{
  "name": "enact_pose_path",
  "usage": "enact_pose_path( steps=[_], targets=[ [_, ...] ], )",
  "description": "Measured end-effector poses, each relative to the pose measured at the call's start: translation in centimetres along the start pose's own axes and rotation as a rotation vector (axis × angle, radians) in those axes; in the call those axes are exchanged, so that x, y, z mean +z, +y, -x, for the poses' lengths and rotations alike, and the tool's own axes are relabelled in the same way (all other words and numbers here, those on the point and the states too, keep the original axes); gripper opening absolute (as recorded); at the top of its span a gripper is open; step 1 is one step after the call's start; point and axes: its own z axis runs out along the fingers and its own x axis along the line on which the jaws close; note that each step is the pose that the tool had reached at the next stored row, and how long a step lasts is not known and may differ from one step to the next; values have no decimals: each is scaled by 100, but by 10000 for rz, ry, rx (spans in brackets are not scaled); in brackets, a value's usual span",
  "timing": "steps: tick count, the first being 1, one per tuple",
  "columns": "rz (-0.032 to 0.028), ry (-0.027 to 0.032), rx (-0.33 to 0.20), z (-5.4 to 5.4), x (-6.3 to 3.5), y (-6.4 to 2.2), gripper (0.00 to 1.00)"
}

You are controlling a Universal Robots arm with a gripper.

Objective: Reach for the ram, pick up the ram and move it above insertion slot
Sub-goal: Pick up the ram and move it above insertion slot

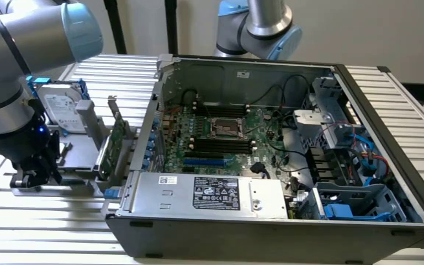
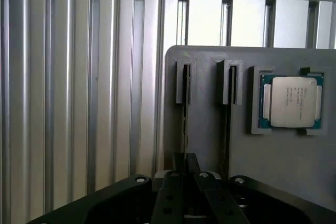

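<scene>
1 gripper, down at the grey holder, has its jaws pinching the edge-on ram.

Grey tray, silver ribbed table

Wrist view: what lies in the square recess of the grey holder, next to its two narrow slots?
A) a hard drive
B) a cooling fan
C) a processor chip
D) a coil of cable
C: a square chip with a silver lid and a green edge lies flat in the recess of the grey holder.
</scene>
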Motion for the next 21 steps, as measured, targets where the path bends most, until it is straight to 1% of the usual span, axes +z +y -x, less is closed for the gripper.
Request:
enact_pose_path(
  steps=[3,8,12,16,21],
  targets=[
    [3,0,10,0,-90,2,13],
    [4,0,21,1,-318,-1,13],
    [3,-1,21,1,-500,-32,13],
    [9,-1,21,-1,-684,-115,13],
    [17,0,22,-5,-918,-278,13]
  ],
)
